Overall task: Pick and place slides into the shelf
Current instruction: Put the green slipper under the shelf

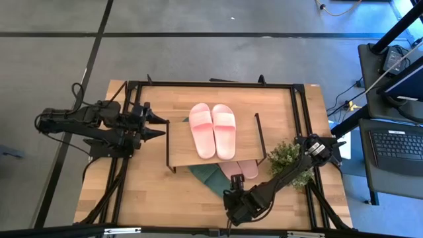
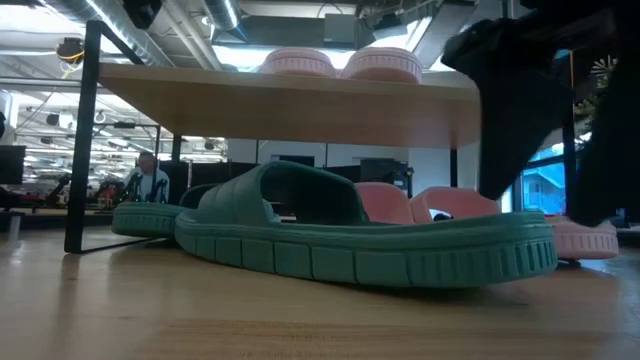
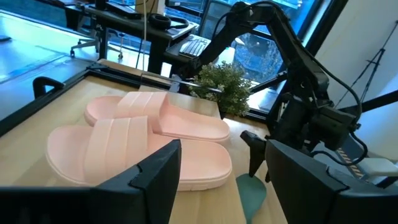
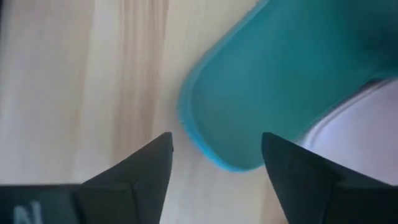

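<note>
Where ridged green slide (image 2: 360, 235) lies, smooth wooden shelf (image 2: 300, 100) overhead

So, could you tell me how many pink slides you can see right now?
4: two pink slides lie side by side on top of the shelf; two more sit on the table under it, beside the green slides. Others may be hidden beneath.

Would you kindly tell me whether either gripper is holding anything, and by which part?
Nothing is held: the right gripper hangs open over the dark green rubber slide; the left gripper is open, empty.
</note>
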`<state>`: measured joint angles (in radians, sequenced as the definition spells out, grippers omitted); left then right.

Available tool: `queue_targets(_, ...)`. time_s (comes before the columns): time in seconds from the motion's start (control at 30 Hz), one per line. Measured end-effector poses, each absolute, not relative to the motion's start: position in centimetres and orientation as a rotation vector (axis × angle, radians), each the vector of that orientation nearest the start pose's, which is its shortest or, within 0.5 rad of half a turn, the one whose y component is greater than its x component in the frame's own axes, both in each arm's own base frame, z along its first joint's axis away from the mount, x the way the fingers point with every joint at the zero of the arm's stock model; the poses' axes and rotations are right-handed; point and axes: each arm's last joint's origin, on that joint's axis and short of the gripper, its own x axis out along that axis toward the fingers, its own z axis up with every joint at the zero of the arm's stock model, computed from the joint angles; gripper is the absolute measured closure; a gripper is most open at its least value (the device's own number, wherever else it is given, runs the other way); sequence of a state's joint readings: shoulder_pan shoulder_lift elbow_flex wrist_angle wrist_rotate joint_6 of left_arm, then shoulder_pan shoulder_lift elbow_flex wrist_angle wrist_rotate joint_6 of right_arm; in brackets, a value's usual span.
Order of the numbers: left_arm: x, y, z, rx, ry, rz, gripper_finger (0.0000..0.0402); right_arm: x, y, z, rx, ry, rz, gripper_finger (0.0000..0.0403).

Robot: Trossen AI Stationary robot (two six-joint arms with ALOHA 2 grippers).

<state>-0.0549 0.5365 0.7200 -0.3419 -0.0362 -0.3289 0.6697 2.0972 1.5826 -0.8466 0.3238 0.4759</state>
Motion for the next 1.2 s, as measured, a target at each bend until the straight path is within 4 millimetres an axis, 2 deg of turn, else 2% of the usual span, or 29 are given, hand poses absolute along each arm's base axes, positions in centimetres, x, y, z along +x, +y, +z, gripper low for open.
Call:
queue_targets(0.17, 11.8, -0.7, 32.7, -0.324, 0.163, -0.002, 0.0177, 33.2, 25.0, 17.1, -0.351, 1.197, 0.046, 0.0172)
queue_targets(0.5, 11.8, -1.0, 32.6, -0.326, 0.171, -0.024, 0.0177, 33.4, 25.3, 17.1, -0.436, 1.177, 0.141, 0.0193)
queue_targets(0.73, 11.8, -1.0, 32.6, -0.327, 0.172, -0.026, 0.0177, 33.0, 25.2, 15.4, -0.444, 1.159, 0.159, 0.0194)
queue_targets(0.87, 11.8, -1.0, 32.6, -0.329, 0.172, -0.024, 0.0177, 32.8, 25.1, 15.1, -0.434, 1.166, 0.142, 0.0201)
queue_targets(1.0, 11.8, -1.0, 32.6, -0.329, 0.171, -0.023, 0.0177, 32.8, 25.1, 15.1, -0.422, 1.166, 0.134, 0.0243)
queue_targets(1.2, 11.8, -0.9, 32.6, -0.327, 0.169, -0.001, 0.0177, 32.8, 25.2, 15.1, -0.417, 1.165, 0.138, 0.0363)
